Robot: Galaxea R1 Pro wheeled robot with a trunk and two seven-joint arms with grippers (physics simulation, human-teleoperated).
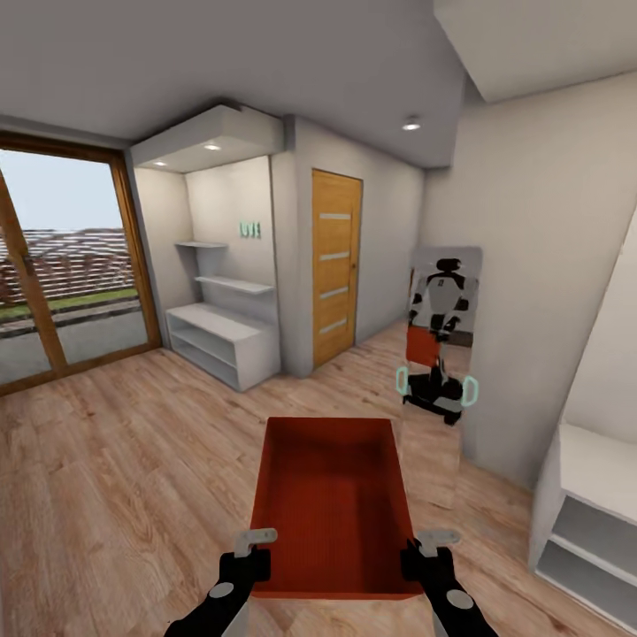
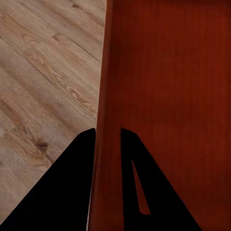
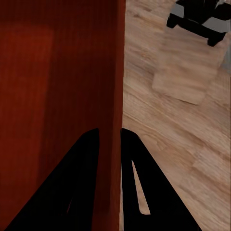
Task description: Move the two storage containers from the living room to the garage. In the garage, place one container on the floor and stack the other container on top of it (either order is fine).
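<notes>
Matt, perhaps plastic container (image 1: 332,495); wood-grain floor (image 1: 115,460).

light wood plank floor (image 1: 115,460); glass doors (image 1: 62,265) at left, wooden door (image 1: 336,265) centre, white shelves (image 1: 221,336) between, mirror (image 1: 442,354) right.

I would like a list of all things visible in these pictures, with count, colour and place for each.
storage container: one, orange-red, open-topped, empty, held in front of the robot above the floor
wood plank floor: one, light brown, across the room
glass door: one, wood-framed, far left
shelf unit: one, white, in the alcove at the back wall
wooden door: one, orange-brown with pale strips, back centre
mirror: one, leaning on the right wall, reflecting the robot
white shelves: one unit, near right
left claw: black, shut on the container's left wall
right claw: black, shut on its right wall
</notes>
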